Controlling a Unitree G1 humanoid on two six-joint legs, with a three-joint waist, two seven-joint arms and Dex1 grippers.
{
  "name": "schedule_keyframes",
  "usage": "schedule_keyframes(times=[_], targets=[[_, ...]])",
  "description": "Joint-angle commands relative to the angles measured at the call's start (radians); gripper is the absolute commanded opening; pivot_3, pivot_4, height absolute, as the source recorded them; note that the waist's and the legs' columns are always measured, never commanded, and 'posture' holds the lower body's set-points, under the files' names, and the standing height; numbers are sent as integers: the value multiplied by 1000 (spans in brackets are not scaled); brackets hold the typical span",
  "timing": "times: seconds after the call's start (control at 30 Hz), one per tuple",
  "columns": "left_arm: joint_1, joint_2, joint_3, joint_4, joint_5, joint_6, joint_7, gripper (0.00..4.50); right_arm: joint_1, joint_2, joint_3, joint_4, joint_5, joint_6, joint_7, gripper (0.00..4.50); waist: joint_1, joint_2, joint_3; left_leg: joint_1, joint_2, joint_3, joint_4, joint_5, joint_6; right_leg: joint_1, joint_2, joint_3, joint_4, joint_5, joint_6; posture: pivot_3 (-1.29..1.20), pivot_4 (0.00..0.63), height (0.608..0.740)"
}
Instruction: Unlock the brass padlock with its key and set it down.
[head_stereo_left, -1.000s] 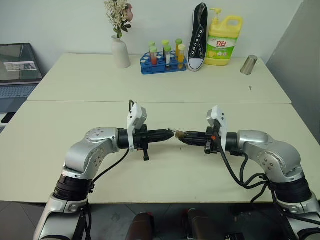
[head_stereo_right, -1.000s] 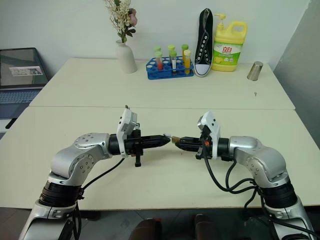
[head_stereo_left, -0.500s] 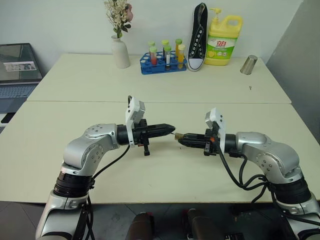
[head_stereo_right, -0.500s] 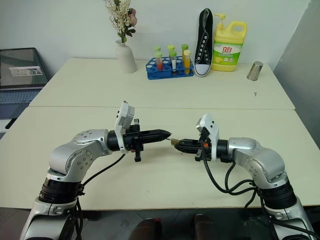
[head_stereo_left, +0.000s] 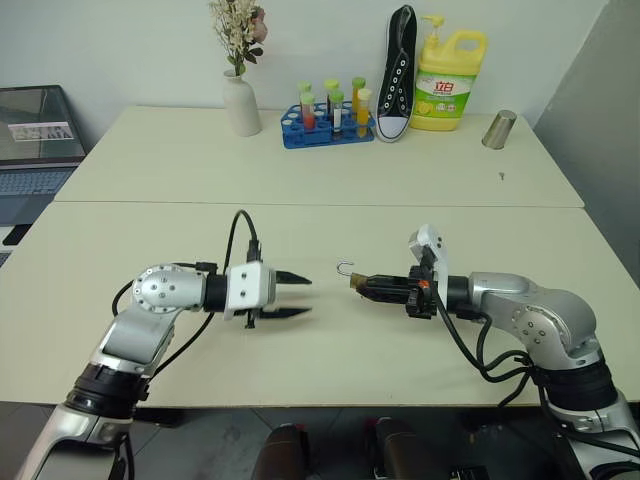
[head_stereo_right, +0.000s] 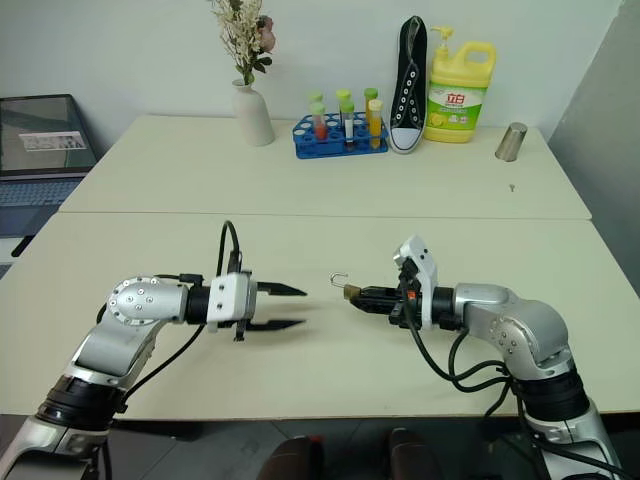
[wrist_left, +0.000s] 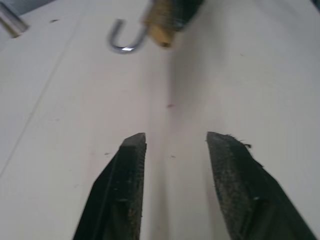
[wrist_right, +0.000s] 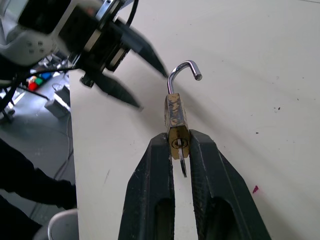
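From the head views, the right gripper (head_stereo_left: 358, 284) hangs just above the pale table (head_stereo_left: 330, 360), its two black fingers pressed together on the padlock (head_stereo_left: 354, 282). The silver shackle (head_stereo_left: 345, 267) stands up from the brass body as a free hook, so the lock looks open. The left gripper (head_stereo_left: 300, 296) points toward it from well apart, its fingers spread with nothing between them. At the far edge stand a vase, a rack of tubes, a shoe and a yellow bottle, well out of the way.

In the left wrist view the matte black fingers (wrist_left: 131, 165) show a clear gap of bare table between them. Beyond their tips the padlock (wrist_left: 160, 25) shows, with the shackle (wrist_left: 125, 41) curling out to one side, one end loose.

In the right wrist view the fingertips (wrist_right: 160, 155) clamp the lower end of the padlock (wrist_right: 174, 120), right at the keyhole face. A thin silvery sliver, likely the key (wrist_right: 182, 165), sticks out of that face into the slot between the fingers; its head is hidden.

I judge the lock a light, hard, smooth thing: stiff metal with flat brass sides that offer the best purchase, while the thin round shackle would slip or swivel if pinched. Being so small, it could tip or skid on the slick table when let go, so it wants a low, gentle release.
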Motion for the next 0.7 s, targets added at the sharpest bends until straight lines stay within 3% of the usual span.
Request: schedule_keyframes(times=[0.03,0.13,0.17,0.7], targets=[[5,18,13,-49,-24,24,-14,3385,-18,35,-47,43,43,105,-67,98,0,0,0,0,0,0,0,0,0,0,0,0,0,0,0,0,150,740],[2,13,24,-64,-21,45,-4,4358,-24,55,-50,86,48,152,-88,98,0,0,0,0,0,0,0,0,0,0,0,0,0,-1,2,0,150,740],[2,13,28,-65,-14,43,4,4500,-30,65,-52,103,53,165,-90,98,-1,0,0,0,0,0,0,0,0,0,0,0,0,-1,2,0,150,740],[33,0,15,-132,-3,77,36,4500,-142,70,-30,380,-23,262,-89,98,-3,0,0,0,0,0,0,0,0,0,1,0,0,-1,2,0,150,740]])
